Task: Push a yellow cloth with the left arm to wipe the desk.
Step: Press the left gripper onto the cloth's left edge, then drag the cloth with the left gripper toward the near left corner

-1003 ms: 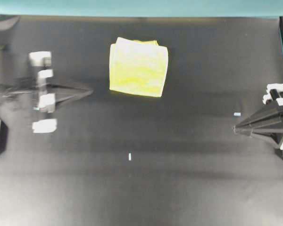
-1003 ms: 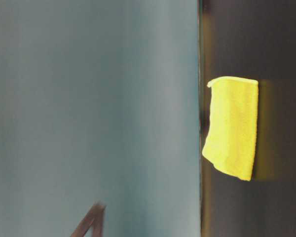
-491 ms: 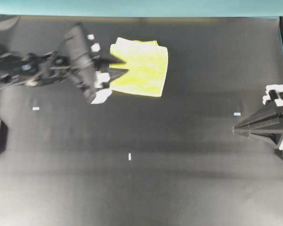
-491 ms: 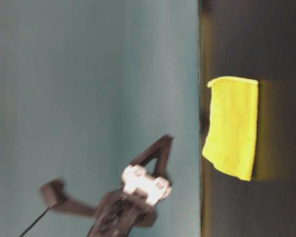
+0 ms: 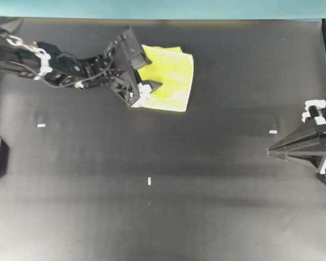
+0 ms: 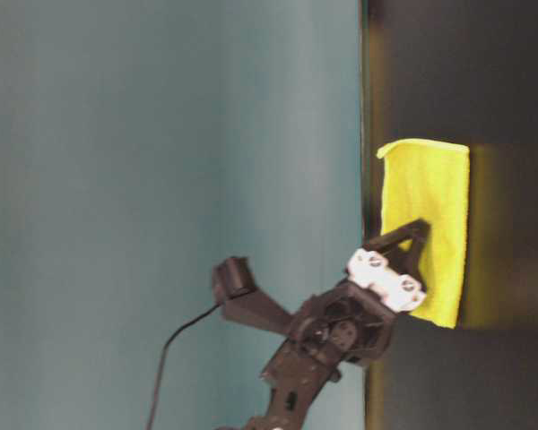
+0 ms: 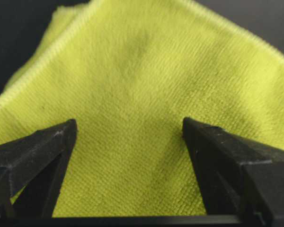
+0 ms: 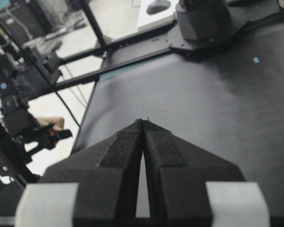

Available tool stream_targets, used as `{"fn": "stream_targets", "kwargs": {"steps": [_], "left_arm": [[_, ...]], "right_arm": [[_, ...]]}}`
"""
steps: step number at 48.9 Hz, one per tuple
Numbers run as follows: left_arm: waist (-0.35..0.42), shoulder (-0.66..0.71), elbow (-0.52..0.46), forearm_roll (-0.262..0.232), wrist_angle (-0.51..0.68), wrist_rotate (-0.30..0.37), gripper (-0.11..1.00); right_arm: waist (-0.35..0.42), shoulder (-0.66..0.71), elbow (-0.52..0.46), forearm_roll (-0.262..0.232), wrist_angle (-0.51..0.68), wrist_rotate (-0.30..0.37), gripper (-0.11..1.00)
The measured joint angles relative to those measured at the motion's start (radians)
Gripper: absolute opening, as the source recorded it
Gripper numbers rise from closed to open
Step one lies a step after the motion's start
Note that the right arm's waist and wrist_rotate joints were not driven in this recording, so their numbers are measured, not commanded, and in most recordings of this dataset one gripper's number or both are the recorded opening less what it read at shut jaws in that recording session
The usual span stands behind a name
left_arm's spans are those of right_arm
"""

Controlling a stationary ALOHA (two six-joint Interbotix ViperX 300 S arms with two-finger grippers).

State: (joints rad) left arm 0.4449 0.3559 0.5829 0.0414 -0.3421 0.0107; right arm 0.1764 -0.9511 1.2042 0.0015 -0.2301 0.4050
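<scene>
The desk [image 5: 168, 217] is a broad matte-black tabletop with a teal strip [image 5: 163, 8] along its far edge and a few tiny pale-blue tape marks [image 5: 149, 181] scattered over it.

The left arm [image 5: 54, 62] reaches in from the far left across the desk toward the middle, its cables and white tabs visible along the joints. Its left gripper [image 5: 150, 76] sits over the left part of the yellow cloth, fingers spread wide; in the left wrist view the two black fingertips [image 7: 52, 142] stand well apart with cloth filling the space between them. The pictures do not show clearly whether the tips press on the fabric or hang just above it.

The yellow cloth [image 5: 171, 79] lies flat on the far middle of the desk, near the teal strip, a folded pale-yellow square. The table-level view shows it [image 6: 435, 206] as a folded slab with the gripper at its one end.

The right gripper [image 5: 271, 152] rests at the right edge of the desk, well apart from the cloth, its pointed fingers closed together tip to tip on nothing.
</scene>
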Motion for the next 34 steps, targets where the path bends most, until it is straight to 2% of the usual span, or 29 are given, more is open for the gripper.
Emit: {"fn": "stream_targets", "kwargs": {"steps": [8,16,24,34], "left_arm": [[0.0,0.017,-0.005,0.0,-0.006,-0.002,0.87],[-0.006,0.009,0.037,-0.002,-0.017,-0.009,0.87],[-0.034,-0.04,0.12,-0.002,-0.028,-0.012,0.87],[-0.104,-0.107,0.239,-0.002,-0.066,-0.006,0.87]], "right_arm": [[0.002,0.0,0.002,0.002,0.005,0.0,-0.01],[0.002,0.0,0.003,0.002,0.005,0.0,-0.01],[0.0,-0.002,0.005,0.002,0.006,0.0,-0.01],[0.0,-0.002,0.006,0.002,0.006,-0.002,-0.01]]}}
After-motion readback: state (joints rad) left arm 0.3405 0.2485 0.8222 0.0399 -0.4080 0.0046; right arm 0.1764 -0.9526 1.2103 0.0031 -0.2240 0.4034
